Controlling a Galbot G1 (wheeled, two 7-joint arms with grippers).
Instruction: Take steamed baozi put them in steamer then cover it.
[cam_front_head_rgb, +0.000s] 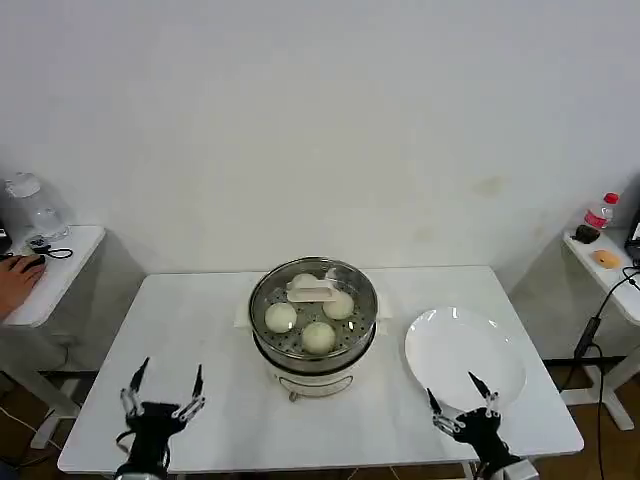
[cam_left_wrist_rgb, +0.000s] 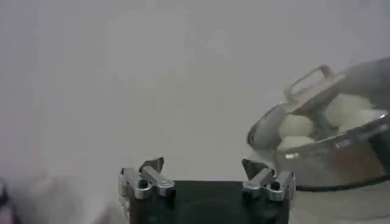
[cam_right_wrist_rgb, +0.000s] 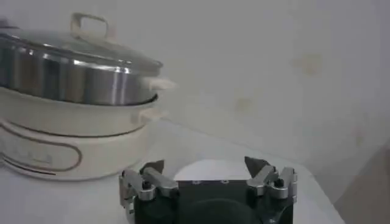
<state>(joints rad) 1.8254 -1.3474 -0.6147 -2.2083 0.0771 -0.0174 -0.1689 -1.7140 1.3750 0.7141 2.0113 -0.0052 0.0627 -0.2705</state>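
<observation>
The steel steamer (cam_front_head_rgb: 313, 350) stands on its white base at the table's middle, also seen in the right wrist view as the steamer (cam_right_wrist_rgb: 73, 79). The glass cover (cam_front_head_rgb: 313, 305) with its whitish bar handle (cam_front_head_rgb: 312, 291) rests on top of it. Through the glass I see several white baozi (cam_front_head_rgb: 281, 317), with the baozi (cam_left_wrist_rgb: 297, 126) visible in the left wrist view too. My left gripper (cam_front_head_rgb: 165, 388) stands open near the front left edge, holding nothing. My right gripper (cam_front_head_rgb: 461, 398) stands open at the front right, over the near rim of the plate.
A flat white plate (cam_front_head_rgb: 462, 355) lies right of the steamer with nothing on it. Side tables stand at the far left (cam_front_head_rgb: 50, 270) and far right (cam_front_head_rgb: 610, 275), the right one with a small bottle (cam_front_head_rgb: 600, 212). A person's hand (cam_front_head_rgb: 15, 280) rests on the left one.
</observation>
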